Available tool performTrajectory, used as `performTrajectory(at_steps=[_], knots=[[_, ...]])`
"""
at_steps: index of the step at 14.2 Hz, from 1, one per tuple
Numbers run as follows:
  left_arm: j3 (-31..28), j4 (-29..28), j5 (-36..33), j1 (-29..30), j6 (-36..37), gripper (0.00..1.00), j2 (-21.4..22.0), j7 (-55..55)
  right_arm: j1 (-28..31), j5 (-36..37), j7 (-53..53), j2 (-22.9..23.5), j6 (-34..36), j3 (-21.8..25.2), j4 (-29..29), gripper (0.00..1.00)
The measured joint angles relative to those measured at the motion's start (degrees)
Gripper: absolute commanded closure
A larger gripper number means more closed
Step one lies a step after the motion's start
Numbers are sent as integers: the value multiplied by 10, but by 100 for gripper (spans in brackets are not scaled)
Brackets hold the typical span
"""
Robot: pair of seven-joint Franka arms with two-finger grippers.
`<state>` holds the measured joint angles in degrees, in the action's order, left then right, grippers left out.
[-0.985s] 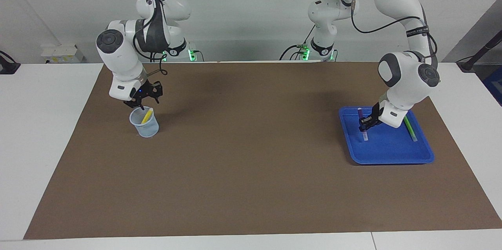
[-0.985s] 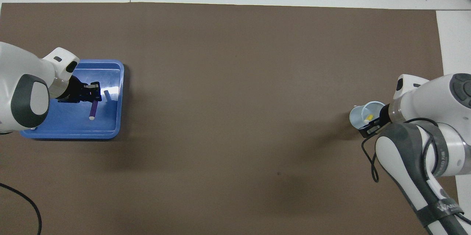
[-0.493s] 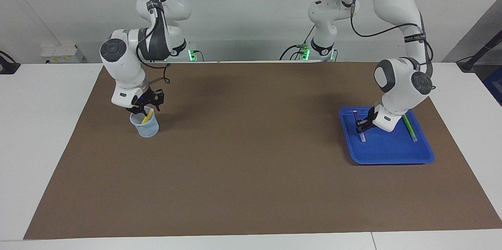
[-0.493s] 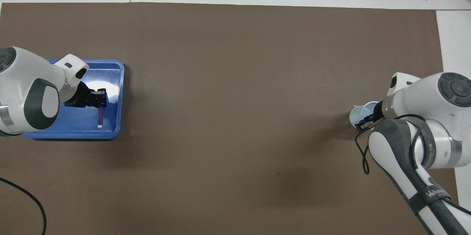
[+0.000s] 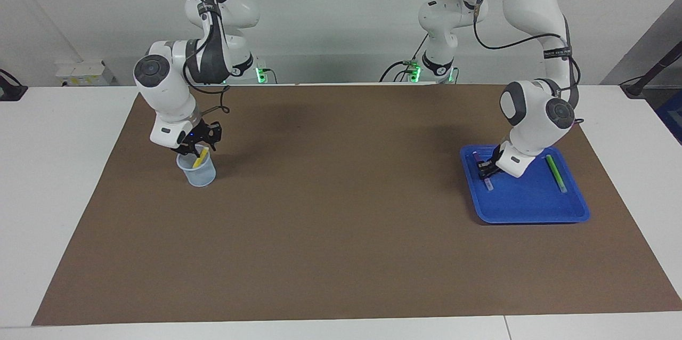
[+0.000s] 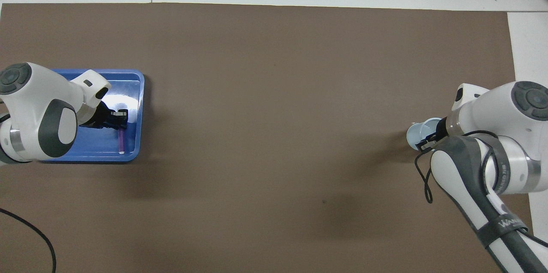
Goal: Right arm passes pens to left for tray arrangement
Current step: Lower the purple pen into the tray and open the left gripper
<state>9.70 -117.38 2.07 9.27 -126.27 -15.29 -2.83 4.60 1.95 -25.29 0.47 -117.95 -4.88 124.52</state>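
The blue tray (image 5: 527, 202) lies at the left arm's end of the table; it also shows in the overhead view (image 6: 138, 93). My left gripper (image 5: 484, 169) is low in the tray, shut on the purple pen (image 5: 487, 183), which lies along the tray's edge toward the table's middle (image 6: 121, 141). The green pen (image 5: 555, 173) lies in the tray at its other edge. My right gripper (image 5: 195, 144) hangs just over the translucent cup (image 5: 198, 173) at the right arm's end. The yellow pen (image 5: 201, 158) leans in that cup, under the gripper.
A brown mat (image 5: 341, 212) covers most of the white table. In the overhead view the right arm hides part of the cup (image 6: 416, 136) and the left arm hides the green pen. A black cable (image 6: 34, 234) lies near the left arm's base.
My left gripper has carried the purple pen toward the tray's edge nearest the table's middle and turned it along that edge. My right gripper has shifted slightly over the cup.
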Motion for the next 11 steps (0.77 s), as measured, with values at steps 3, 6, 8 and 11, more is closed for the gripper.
performTrajectory(at_steps=[3, 6, 8, 11], knots=[[0, -3, -4, 0, 0, 28, 0, 3, 0, 0, 0, 1, 5, -1, -2, 85], [0, -11, -5, 0, 0, 10, 0, 4, 2, 0, -12, 1, 7, 0, -12, 100], [0, -15, -5, 0, 0, 5, -1, 3, 2, 0, -27, 2, 7, 0, -13, 100], [-2, -16, -7, 0, 0, 0, -2, -1, 2, 0, -41, 5, 9, 0, -18, 100]])
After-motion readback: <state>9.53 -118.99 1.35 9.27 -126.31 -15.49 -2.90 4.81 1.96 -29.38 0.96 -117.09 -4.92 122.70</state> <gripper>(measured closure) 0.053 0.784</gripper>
